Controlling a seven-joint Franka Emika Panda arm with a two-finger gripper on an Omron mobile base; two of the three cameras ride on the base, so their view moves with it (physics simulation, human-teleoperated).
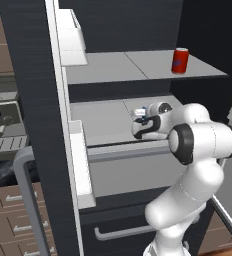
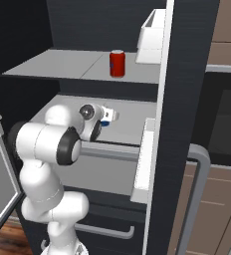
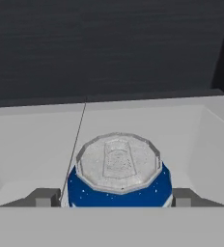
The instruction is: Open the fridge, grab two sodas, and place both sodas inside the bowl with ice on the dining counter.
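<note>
The fridge [image 1: 28, 75] stands open, its pale grey shelves showing. One of the sodas, the red can [image 1: 180, 60] [image 2: 117, 63], stands upright on the upper shelf. The other, the blue can [image 3: 119, 188], sits on the lower shelf [image 1: 103, 122]; a sliver of its blue [image 2: 105, 123] shows by the hand. My gripper [image 3: 115, 198] [image 1: 139, 116] [image 2: 110, 117] reaches into the lower shelf, one fingertip [image 3: 46, 198] on each side of the blue can. The jaws stand open close to its sides, with a thin gap on the left. The can's silver top faces the hand camera.
The left fridge door carries white door bins [image 1: 73, 40], and the right door has a white bin [image 2: 150, 30] too. A grey drawer front [image 1: 128, 170] lies under the lower shelf. Brown wood cabinets [image 1: 13, 220] flank the fridge. My elbow [image 1: 203, 142] hangs just outside the shelf.
</note>
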